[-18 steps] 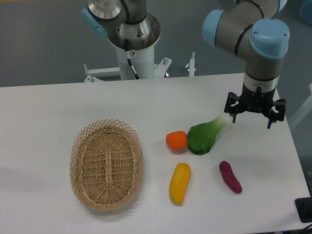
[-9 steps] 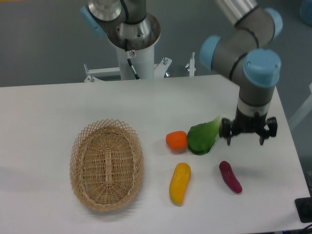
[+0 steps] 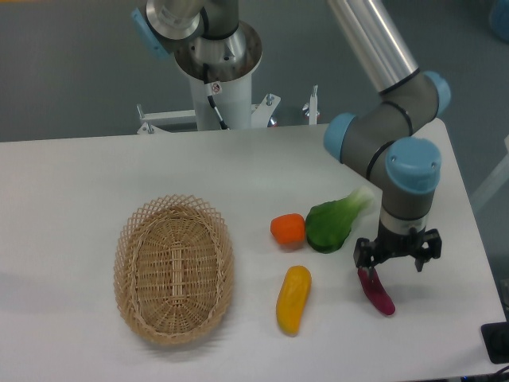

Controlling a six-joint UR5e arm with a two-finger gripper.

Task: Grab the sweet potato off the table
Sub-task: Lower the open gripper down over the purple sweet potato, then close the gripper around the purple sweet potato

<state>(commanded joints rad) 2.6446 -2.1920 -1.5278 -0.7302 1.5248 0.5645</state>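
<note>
The sweet potato (image 3: 378, 294) is a slim magenta-purple vegetable lying on the white table (image 3: 71, 191) at the front right. My gripper (image 3: 397, 259) hangs just above its upper end, pointing down, with its fingers spread apart and nothing between them. The left finger (image 3: 362, 256) is close over the sweet potato's top tip. Whether it touches cannot be told.
A green leafy vegetable (image 3: 332, 222) lies just left of the gripper, with a round orange vegetable (image 3: 288, 229) beside it. A yellow oblong vegetable (image 3: 293, 298) lies left of the sweet potato. A wicker basket (image 3: 173, 267) stands at the left. The table's right edge is close.
The gripper has moved down and toward the front left, from above the back right of the table to just over the sweet potato. The vegetables have not moved.
</note>
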